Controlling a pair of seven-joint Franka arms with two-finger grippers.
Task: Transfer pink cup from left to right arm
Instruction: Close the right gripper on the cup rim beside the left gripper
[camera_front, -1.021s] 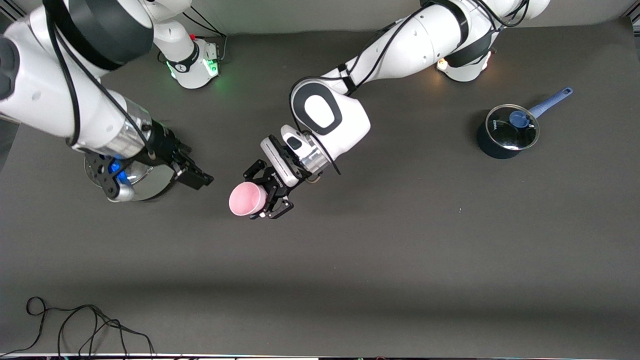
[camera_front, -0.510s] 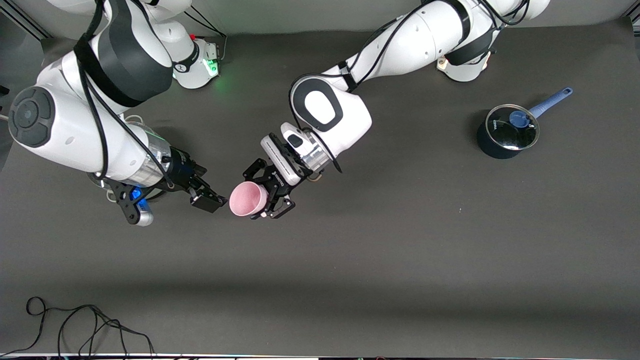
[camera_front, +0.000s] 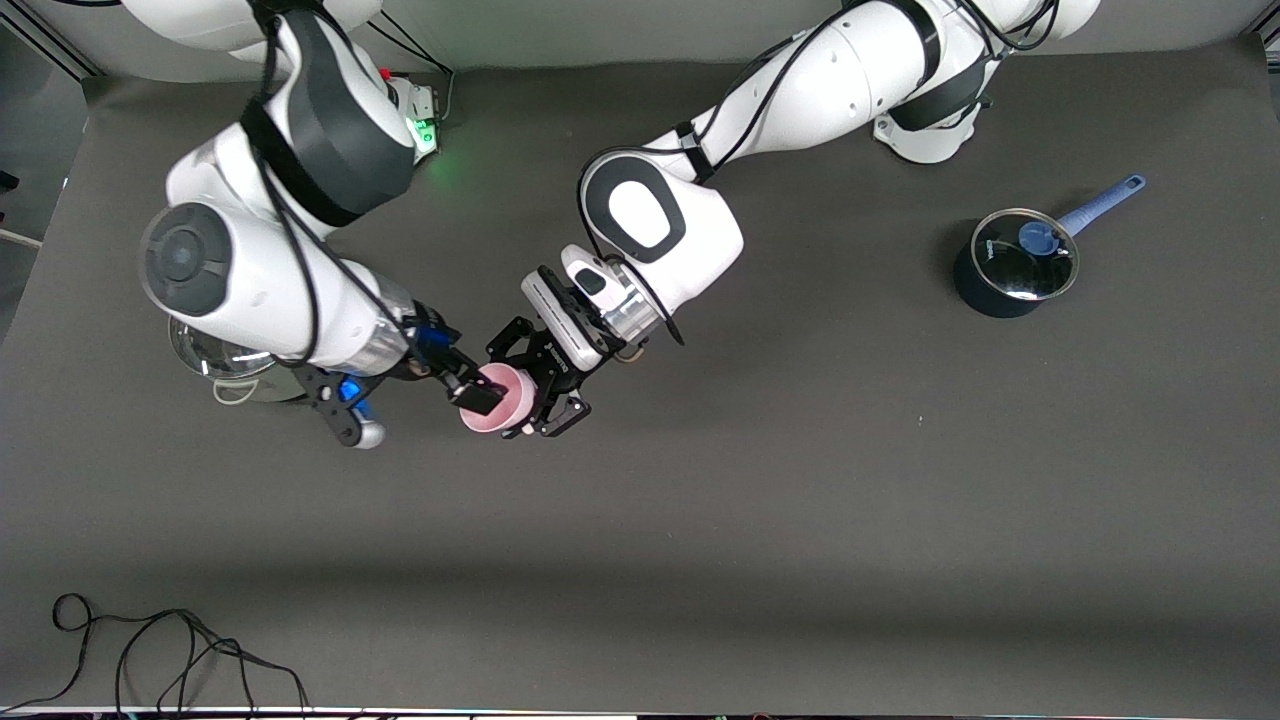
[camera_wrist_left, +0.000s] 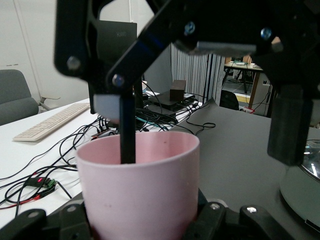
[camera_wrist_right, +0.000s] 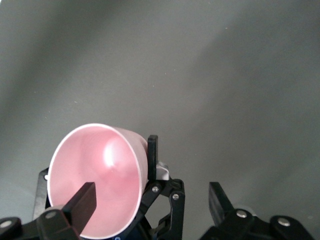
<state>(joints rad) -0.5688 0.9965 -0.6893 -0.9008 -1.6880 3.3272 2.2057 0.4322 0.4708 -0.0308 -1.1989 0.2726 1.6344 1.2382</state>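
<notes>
The pink cup (camera_front: 507, 407) is held upright over the middle of the table, mouth up. My left gripper (camera_front: 527, 390) is shut on its base end. In the left wrist view the cup (camera_wrist_left: 140, 190) fills the lower middle between my left gripper's (camera_wrist_left: 145, 222) jaws. My right gripper (camera_front: 472, 392) is open at the cup's rim. One of its fingers (camera_wrist_left: 127, 130) is inside the mouth and the other (camera_wrist_left: 290, 125) is outside the wall. The right wrist view shows the cup's inside (camera_wrist_right: 100, 170) and my right gripper (camera_wrist_right: 150, 195) astride its rim.
A steel pot with a lid (camera_front: 215, 360) stands toward the right arm's end, partly hidden under that arm. A dark blue saucepan with a glass lid (camera_front: 1015, 262) stands toward the left arm's end. A black cable (camera_front: 150, 650) lies near the table's front edge.
My right arm has swung from over the steel pot to the cup, and one finger is now inside the cup's mouth. The left arm and the cup have not moved.
</notes>
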